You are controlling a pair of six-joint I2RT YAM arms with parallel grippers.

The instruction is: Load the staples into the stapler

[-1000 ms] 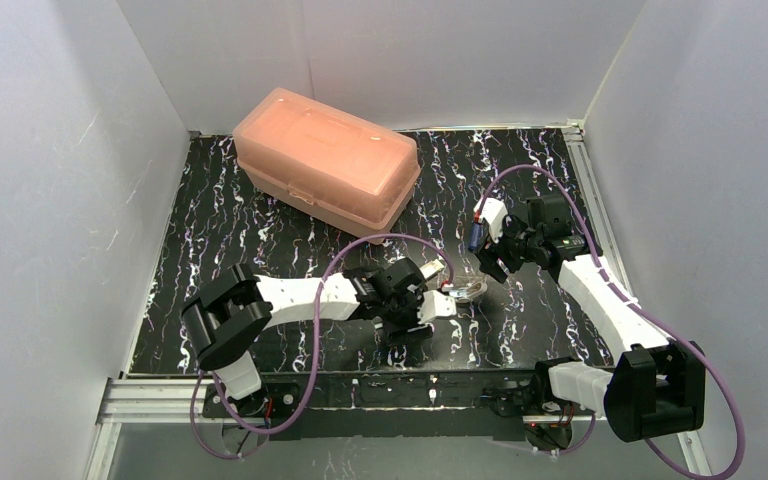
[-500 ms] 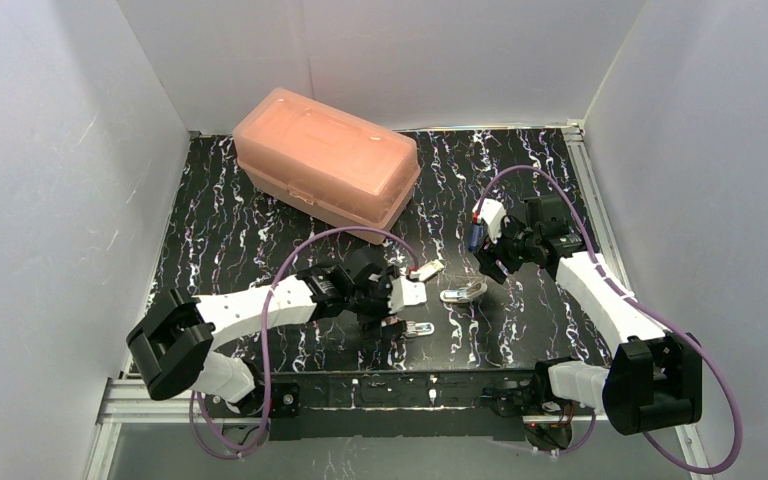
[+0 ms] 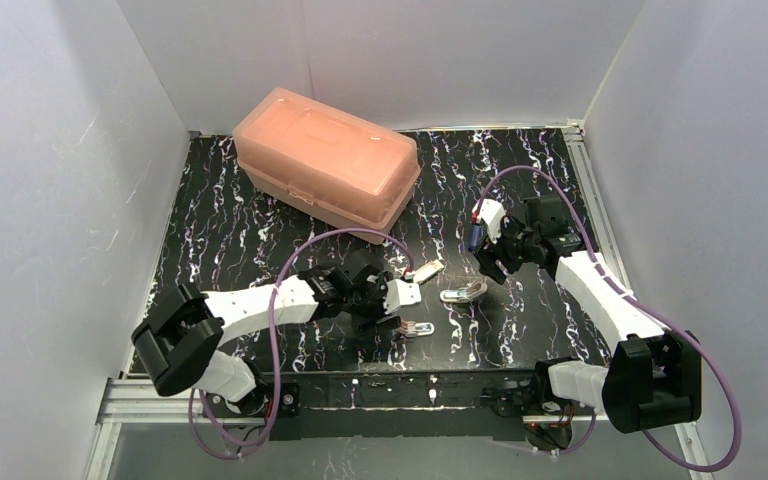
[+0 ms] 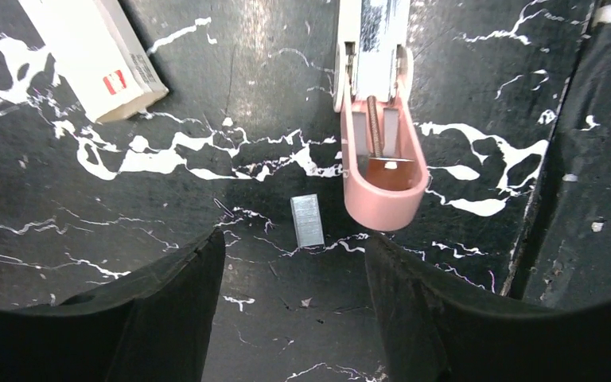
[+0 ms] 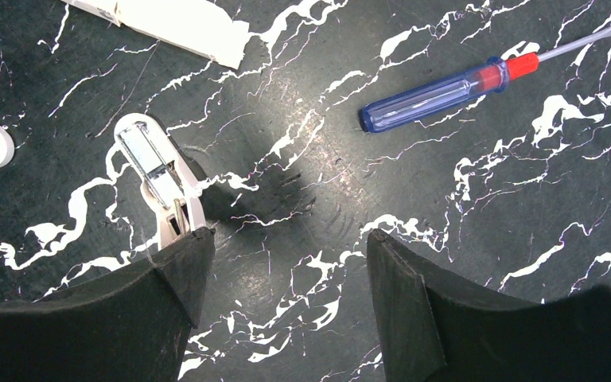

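Pink stapler [image 4: 382, 159] flipped open on the table [image 4: 207, 119], metal channel bared, rounded end nearest the left gripper [image 4: 294, 243], long axis running straight away from it. Grey staples [image 4: 308, 220] just beside, parallel. Left gripper spread wide, right gripper [image 5: 290, 239] likewise, both empty.

Glossy plastic stapler [image 4: 383, 213] (metal inside), shiny metal staples [image 4: 308, 220], smooth marbled table [image 4: 207, 103]

A fixed camera high behind the arm bases [image 3: 222, 372] looks down over the whole black marbled table [image 3: 220, 250]. Each wrist camera hangs close above that tabletop, facing down at a small patch. The stapler [image 3: 463, 292] and the white box [image 3: 426, 270] appear in all three views.
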